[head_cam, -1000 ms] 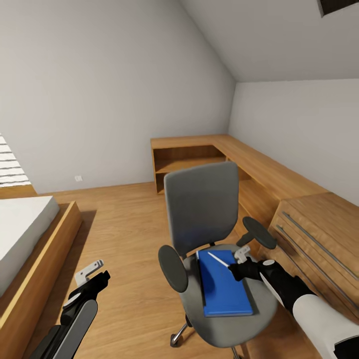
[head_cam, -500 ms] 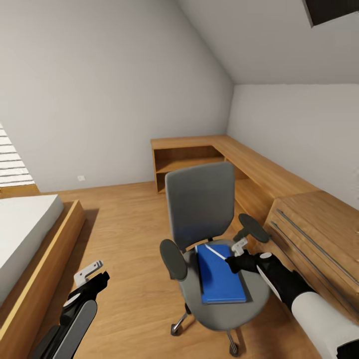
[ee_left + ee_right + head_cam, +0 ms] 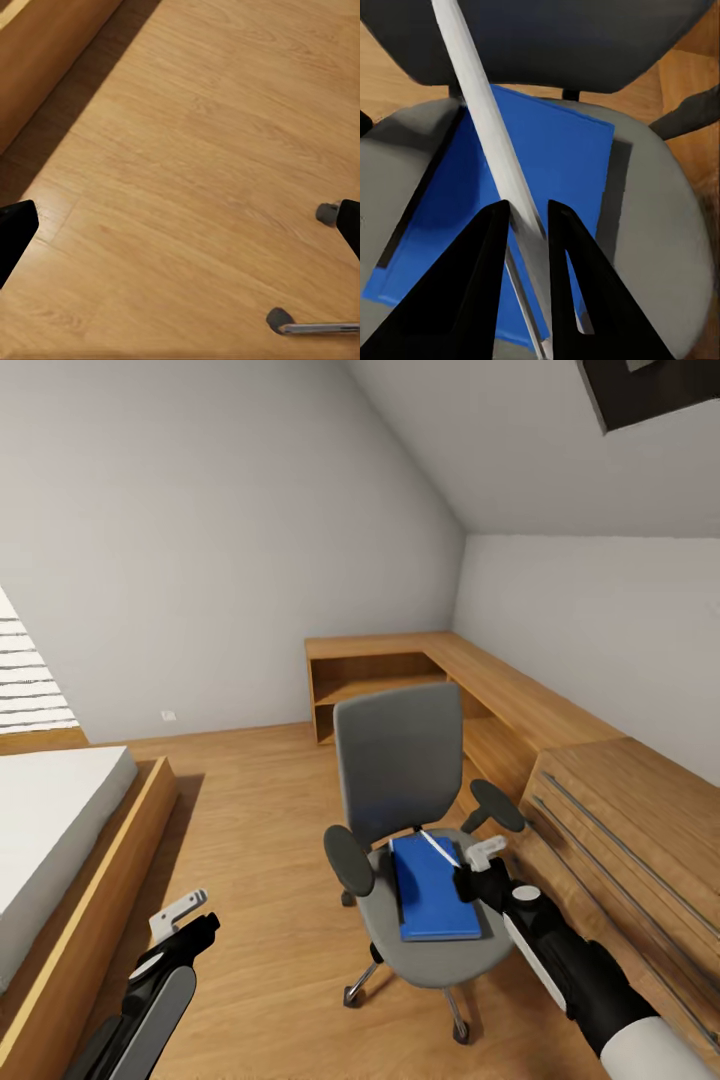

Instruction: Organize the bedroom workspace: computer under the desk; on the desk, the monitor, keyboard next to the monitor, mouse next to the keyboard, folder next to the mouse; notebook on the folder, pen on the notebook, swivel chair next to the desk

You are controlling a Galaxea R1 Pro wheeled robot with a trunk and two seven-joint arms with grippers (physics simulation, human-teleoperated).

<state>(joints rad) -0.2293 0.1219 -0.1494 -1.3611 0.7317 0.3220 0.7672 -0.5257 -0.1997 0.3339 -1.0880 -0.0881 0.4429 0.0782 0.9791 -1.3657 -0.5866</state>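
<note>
The grey swivel chair [image 3: 400,760] stands on the wood floor with the blue folder [image 3: 432,880] flat on its seat. My right gripper [image 3: 468,872] is shut on the thin white pen [image 3: 437,849], which slants over the folder's far end. In the right wrist view the pen [image 3: 484,120] runs between the two dark fingers [image 3: 480,270] above the folder [image 3: 570,165]; my right gripper [image 3: 526,217] pinches it. My left gripper [image 3: 185,918] hangs open over bare floor at the lower left. The desk, monitor, keyboard, mouse, computer and notebook are out of view.
Low light-wood cabinets [image 3: 560,730] run along the right wall and into the far corner. A bed with a wooden frame [image 3: 110,860] lies at the left. Chair castors [image 3: 279,321] show in the left wrist view. Open floor [image 3: 260,830] lies between bed and chair.
The whole view has shifted: the camera has drawn back, so the chair looks smaller and farther. My right gripper stays shut on the pen over the folder. The left arm holds its pose.
</note>
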